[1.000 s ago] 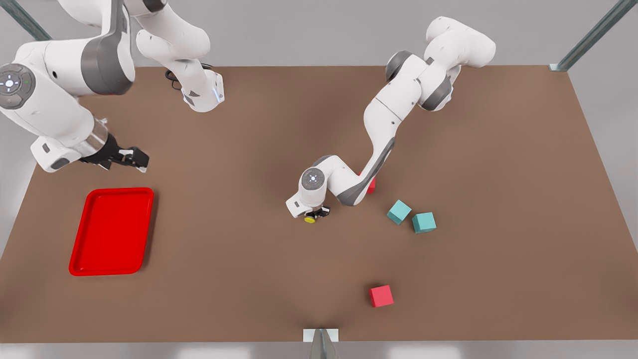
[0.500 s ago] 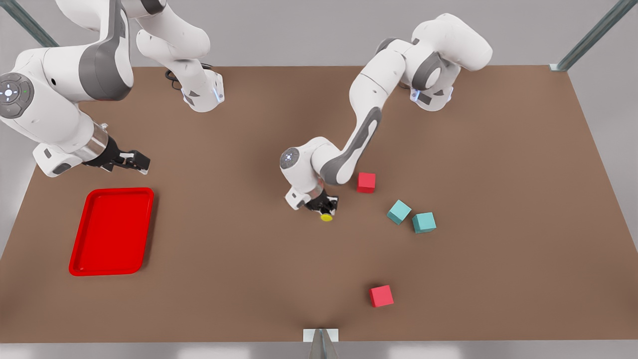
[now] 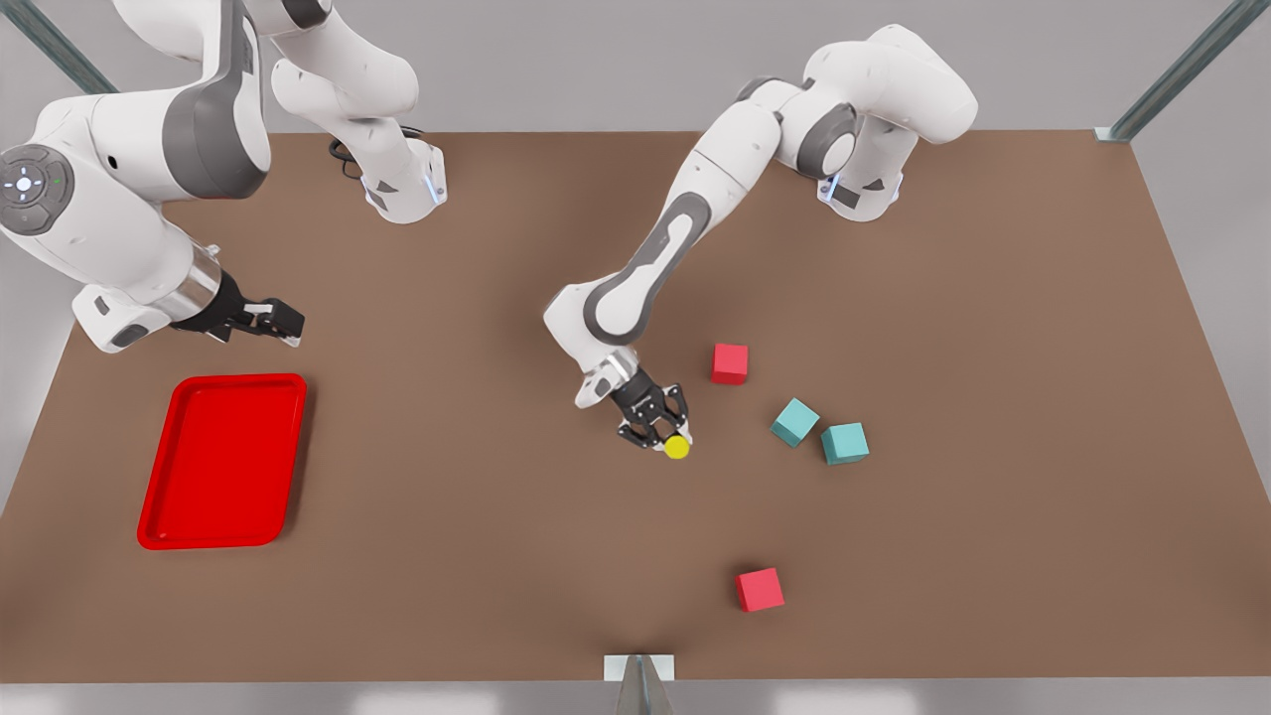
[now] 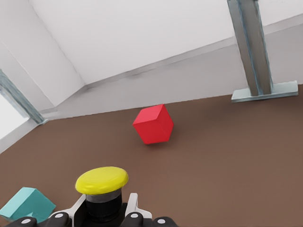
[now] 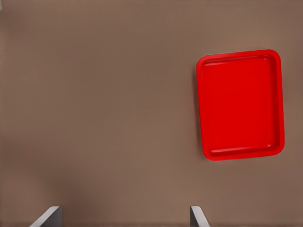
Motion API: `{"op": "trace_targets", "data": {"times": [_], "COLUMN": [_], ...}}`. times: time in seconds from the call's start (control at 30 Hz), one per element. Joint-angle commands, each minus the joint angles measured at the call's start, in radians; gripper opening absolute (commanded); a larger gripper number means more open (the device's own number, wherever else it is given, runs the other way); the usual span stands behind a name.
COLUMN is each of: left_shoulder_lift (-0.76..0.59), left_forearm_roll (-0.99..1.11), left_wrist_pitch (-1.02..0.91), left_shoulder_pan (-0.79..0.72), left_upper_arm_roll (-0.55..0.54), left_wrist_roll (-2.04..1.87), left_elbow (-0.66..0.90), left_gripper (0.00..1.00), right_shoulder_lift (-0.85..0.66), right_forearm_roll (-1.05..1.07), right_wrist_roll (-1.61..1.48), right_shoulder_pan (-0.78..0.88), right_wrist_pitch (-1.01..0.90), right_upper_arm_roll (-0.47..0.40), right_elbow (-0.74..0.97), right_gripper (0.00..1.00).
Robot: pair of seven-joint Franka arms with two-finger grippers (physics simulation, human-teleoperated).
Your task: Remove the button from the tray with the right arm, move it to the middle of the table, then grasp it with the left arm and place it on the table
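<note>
The button, yellow cap on a black body, sits between the fingers of my left gripper, which is shut on it near the table's middle. In the left wrist view the button stands cap up in the left gripper. The red tray lies with nothing in it at the front view's left. My right gripper hovers open just behind the tray. The right wrist view looks down past the right gripper at the tray.
A red cube and two teal cubes lie to the front view's right of the left gripper. Another red cube sits near the front edge. The left wrist view shows a red cube and a teal cube.
The left arm has stretched out and turned its wrist, carrying the button toward the front view's right and slightly forward. The right arm has barely shifted.
</note>
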Motion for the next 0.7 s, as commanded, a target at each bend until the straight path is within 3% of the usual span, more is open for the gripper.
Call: {"op": "trace_targets", "data": {"times": [0.0,0.13,0.67], "left_shoulder_lift": [0.014,0.078,0.126], "left_forearm_roll": [0.102,0.184,0.336], "left_wrist_pitch": [0.044,0.034,0.062], "left_shoulder_pan": [-0.002,0.003,0.038], "left_upper_arm_roll": [0.0,0.001,0.001], "left_wrist_roll": [-0.94,-0.963,-1.095], "left_elbow": [-0.016,-0.037,-0.045], "left_gripper": [0.49,0.49,0.49], "right_shoulder_lift": [-0.001,0.0,-0.001], "right_forearm_roll": [0.003,0.001,-0.001], "right_wrist_roll": [-0.001,-0.001,0.002], "right_shoulder_pan": [0.001,0.001,0.017], "right_wrist_pitch": [0.0,0.0,0.0], "right_upper_arm_roll": [0.001,0.001,0.003], "right_elbow": [0.0,0.0,0.0], "right_gripper": [1.0,1.0,1.0]}}
